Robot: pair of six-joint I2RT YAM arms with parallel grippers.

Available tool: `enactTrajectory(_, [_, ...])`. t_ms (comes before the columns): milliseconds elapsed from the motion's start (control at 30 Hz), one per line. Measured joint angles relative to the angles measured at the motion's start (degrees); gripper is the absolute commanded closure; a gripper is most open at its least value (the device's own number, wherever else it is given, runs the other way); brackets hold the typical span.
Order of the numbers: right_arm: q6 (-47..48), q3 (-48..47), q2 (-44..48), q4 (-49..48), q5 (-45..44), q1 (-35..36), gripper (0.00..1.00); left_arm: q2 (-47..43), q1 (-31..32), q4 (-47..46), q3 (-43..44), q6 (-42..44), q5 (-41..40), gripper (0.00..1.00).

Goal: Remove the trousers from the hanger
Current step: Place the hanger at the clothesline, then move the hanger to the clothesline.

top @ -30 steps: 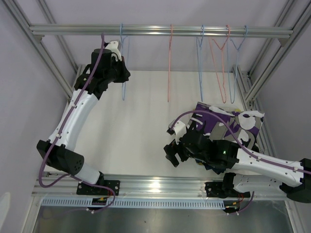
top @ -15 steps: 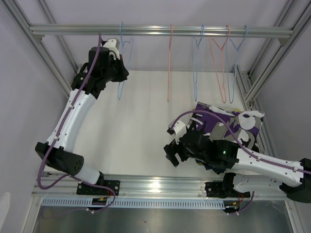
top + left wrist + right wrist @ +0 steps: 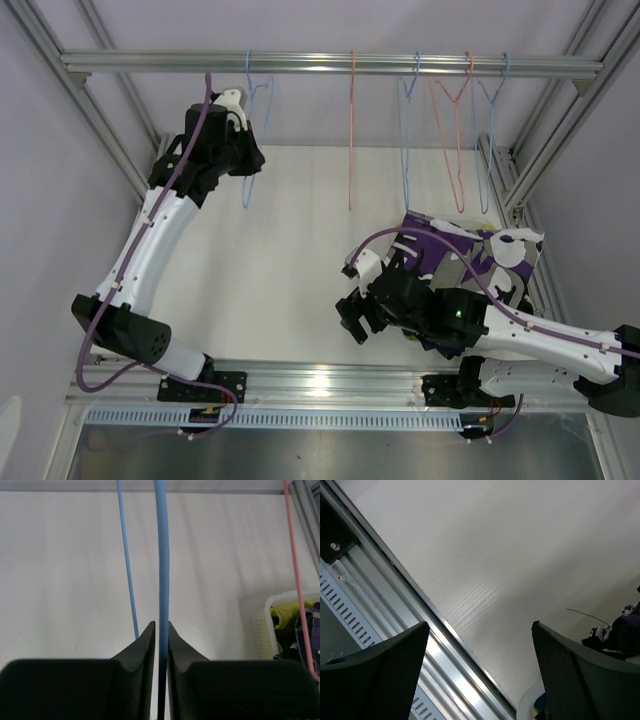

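Black mesh right fingers (image 3: 385,670) hang spread wide, low over the white counter (image 3: 485,555) near its front edge, holding nothing. Beside that bent arm, patterned trousers (image 3: 470,255) lie heaped in a white basket (image 3: 265,625). Only the left wrist view shows a yellow-green pair inside. Farther back, the raised left fingers (image 3: 145,650) pinch a blue hanger (image 3: 161,555), now drawn slightly leftward.

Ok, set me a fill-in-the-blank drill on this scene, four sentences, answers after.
1. The left gripper is shut on a ____ hanger.
2. The right gripper is ____ and holds nothing.
3. The trousers lie heaped at the ____ side of the table.
4. The rail carries ____ hangers.

Missing words: blue; open; right; five.
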State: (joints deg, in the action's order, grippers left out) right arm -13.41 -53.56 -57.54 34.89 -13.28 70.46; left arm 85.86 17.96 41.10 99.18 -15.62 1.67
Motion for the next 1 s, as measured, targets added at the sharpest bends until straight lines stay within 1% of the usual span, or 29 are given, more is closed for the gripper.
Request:
enactTrajectory(67, [0.0,0.1,-0.1,0.0,0.0,0.0,0.12,-0.9,0.0,-0.2,-2.5,-0.3,0.0,0.76])
enactTrajectory(100, [0.0,0.1,-0.2,0.0,0.0,0.0,0.12,-1.4,0.0,-0.2,-3.8,-0.4,0.0,0.71])
enactTrajectory(167, [0.0,0.1,-0.5,0.0,0.0,0.0,0.12,-2.8,0.0,-0.7,-6.4,-0.6,0.2,0.67])
enactTrajectory(200, [0.0,0.2,-0.6,0.0,0.0,0.0,0.12,-3.6,0.0,-0.7,-7.3,-0.8,0.2,0.61])
enactTrajectory(267, [-0.1,0.2,-0.8,0.0,0.0,0.0,0.12,-5.6,0.0,-1.4,-10.0,-0.9,0.5,0.57])
enactTrajectory(300, [-0.3,0.3,-0.9,0.0,0.1,0.0,0.12,-7.0,0.0,-1.6,-11.3,-1.0,0.7,0.52])
enactTrajectory(400, [-1.0,0.4,-0.9,0.0,0.1,0.0,0.12,-11.3,0.0,-2.6,-15.3,-1.4,1.7,0.46])
enactTrajectory(567, [-3.0,0.4,-0.5,0.1,0.2,0.0,0.12,-19.6,0.4,-4.2,-21.3,-2.0,3.3,0.42])
enactTrajectory(700, [-5.0,0.4,1.0,0.7,0.2,0.3,0.13,-24.5,0.9,-6.0,-23.7,-1.9,3.4,0.42])
enactTrajectory(833, [-6.8,0.4,3.2,1.6,0.0,1.4,0.13,-26.2,1.6,-8.3,-25.6,-1.8,3.2,0.48])
enactTrajectory(967, [-8.4,0.4,5.4,2.9,-0.8,2.5,0.13,-25.4,3.9,-9.3,-27.7,-0.9,1.2,0.53])
enactTrajectory(1000, [-8.8,0.4,5.8,3.3,-1.0,2.7,0.13,-24.8,4.6,-9.4,-28.0,-0.7,0.3,0.56])
